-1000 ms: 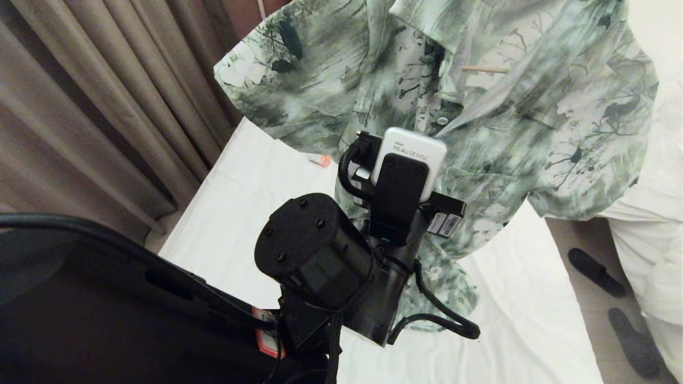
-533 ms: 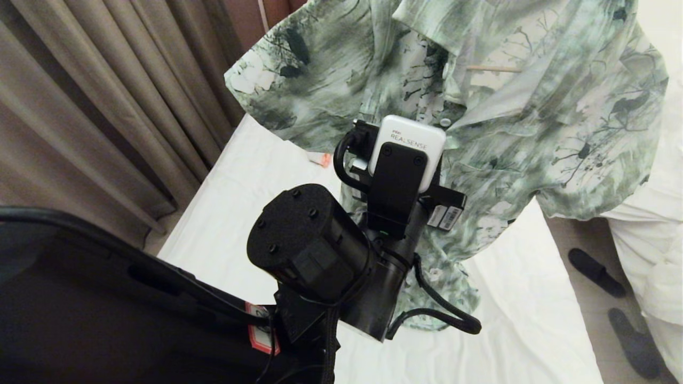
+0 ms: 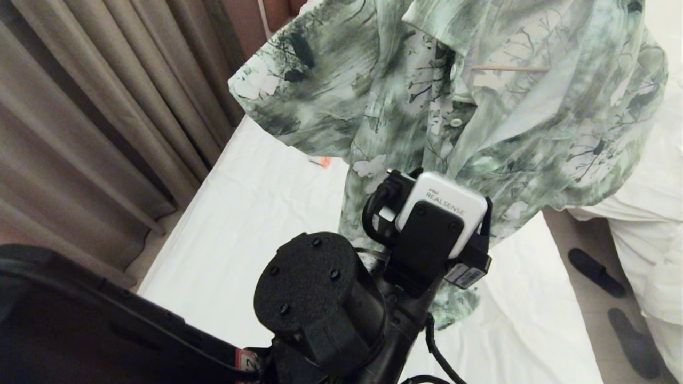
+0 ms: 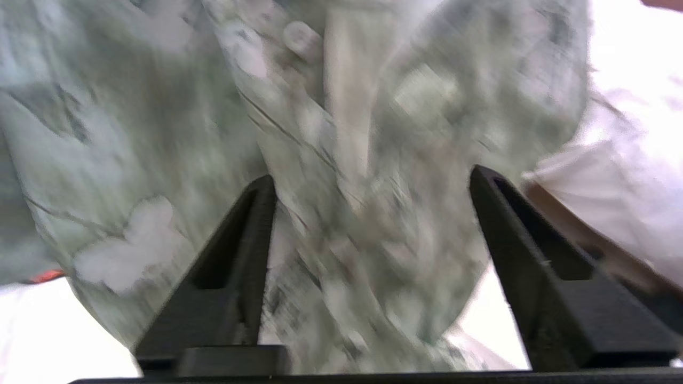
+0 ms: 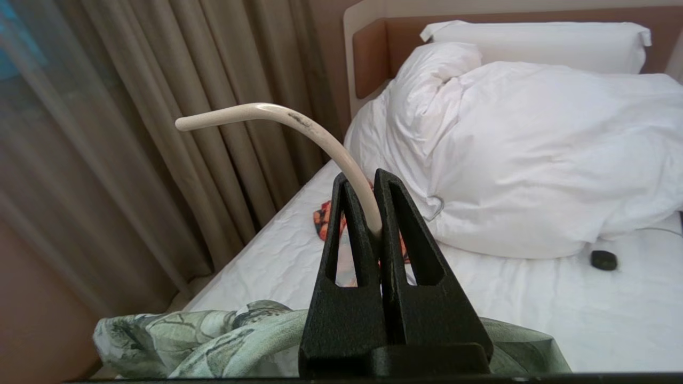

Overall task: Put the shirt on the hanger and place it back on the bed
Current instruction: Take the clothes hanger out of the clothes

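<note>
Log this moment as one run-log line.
left end effector: open, at shirt front | right end effector: shut on hanger hook | shirt draped on hanger above bed

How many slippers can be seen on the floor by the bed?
2. One dark slipper lies on the floor right of the bed, close to the hanging white bedding; the other slipper lies nearer the camera. More may be hidden.
</note>
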Controlling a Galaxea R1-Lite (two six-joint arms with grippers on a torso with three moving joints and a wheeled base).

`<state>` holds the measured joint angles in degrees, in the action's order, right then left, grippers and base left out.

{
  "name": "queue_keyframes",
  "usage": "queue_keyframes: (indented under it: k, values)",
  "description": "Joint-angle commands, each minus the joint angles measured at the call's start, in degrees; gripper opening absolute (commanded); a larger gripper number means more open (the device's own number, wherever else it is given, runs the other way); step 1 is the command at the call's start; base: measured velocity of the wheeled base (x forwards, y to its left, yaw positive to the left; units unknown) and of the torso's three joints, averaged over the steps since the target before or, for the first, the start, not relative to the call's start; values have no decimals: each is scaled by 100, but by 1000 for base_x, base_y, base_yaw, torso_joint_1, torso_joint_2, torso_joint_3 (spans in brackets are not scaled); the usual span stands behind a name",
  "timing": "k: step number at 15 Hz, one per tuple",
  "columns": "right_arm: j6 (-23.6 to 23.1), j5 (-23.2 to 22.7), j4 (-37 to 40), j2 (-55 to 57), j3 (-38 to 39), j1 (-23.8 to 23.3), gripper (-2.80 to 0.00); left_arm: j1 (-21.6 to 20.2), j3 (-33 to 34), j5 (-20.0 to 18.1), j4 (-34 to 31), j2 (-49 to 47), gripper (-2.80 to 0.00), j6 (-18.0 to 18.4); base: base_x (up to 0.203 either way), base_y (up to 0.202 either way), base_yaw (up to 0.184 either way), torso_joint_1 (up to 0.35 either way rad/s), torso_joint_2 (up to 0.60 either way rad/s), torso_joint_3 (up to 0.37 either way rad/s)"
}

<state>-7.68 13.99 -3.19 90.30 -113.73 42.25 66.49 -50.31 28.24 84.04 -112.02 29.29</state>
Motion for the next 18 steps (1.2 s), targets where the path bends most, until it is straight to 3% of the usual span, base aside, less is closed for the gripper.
queue_keyframes:
  k: [1, 4, 5, 6, 9, 13, 18]
  values:
    - [-5, 7, -6, 5, 0, -71, -280, 75, 214, 12, 23, 124, 0, 15, 0, 0, 0, 0, 0, 0]
    - [-1, 7, -6, 19, 8, -85, -280, 21, 329, 15, 62, 140, 0, -11, 0, 0, 0, 0, 0, 0]
    - [3, 7, -6, 41, 8, -85, -280, -54, 389, 15, 89, 151, -165, -19, 0, 0, 0, 0, 0, 0]
    - [3, 7, -6, 50, 8, -77, -280, -152, 413, 29, 191, 158, -280, -20, 0, 0, 0, 0, 0, 0]
    - [-5, -94, -15, 14, 0, -24, -280, -658, 830, 21, 352, 226, -280, -64, 0, 0, 0, 0, 0, 0]
    - [-14, -133, 3, -5, 8, 38, -280, -1403, 1849, 36, 362, 833, -280, -550, 0, 0, 0, 0, 0, 0]
    - [-49, -149, 220, -240, 77, 55, -280, -2750, 2910, 8, 362, 2009, -280, -909, 0, 0, 0, 0, 0, 0]
